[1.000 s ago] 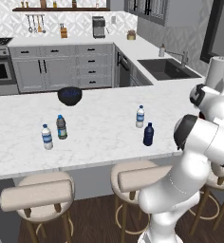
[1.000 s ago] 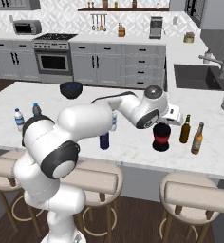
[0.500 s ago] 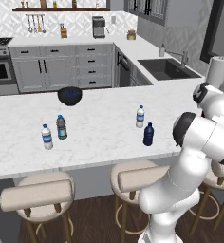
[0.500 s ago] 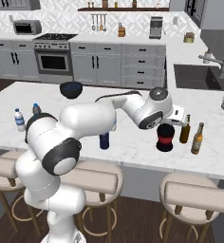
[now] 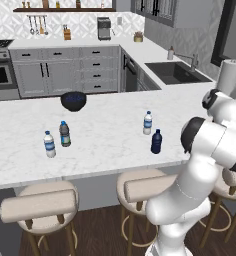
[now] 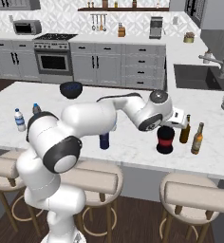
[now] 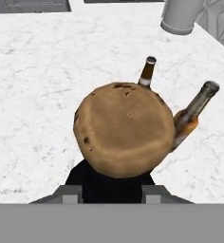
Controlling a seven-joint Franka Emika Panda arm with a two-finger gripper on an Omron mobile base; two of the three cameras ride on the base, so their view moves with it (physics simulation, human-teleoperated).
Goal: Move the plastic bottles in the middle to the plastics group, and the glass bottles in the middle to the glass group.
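Squat bottle carried nearer beer bottles — claw pinching its neck, bottle right below.

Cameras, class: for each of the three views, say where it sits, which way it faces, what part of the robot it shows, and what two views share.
Left base view: behind the arm's left, facing forward and down over the island; white arm at lower right.
Right base view: behind its right, same direction; arm at lower left, hand above the squat red-labelled bottle.
Hand view: on the hand, looking down the bottle's cork top at two brown beer bottles.
Both base views share the navy bottle and dark bowl.
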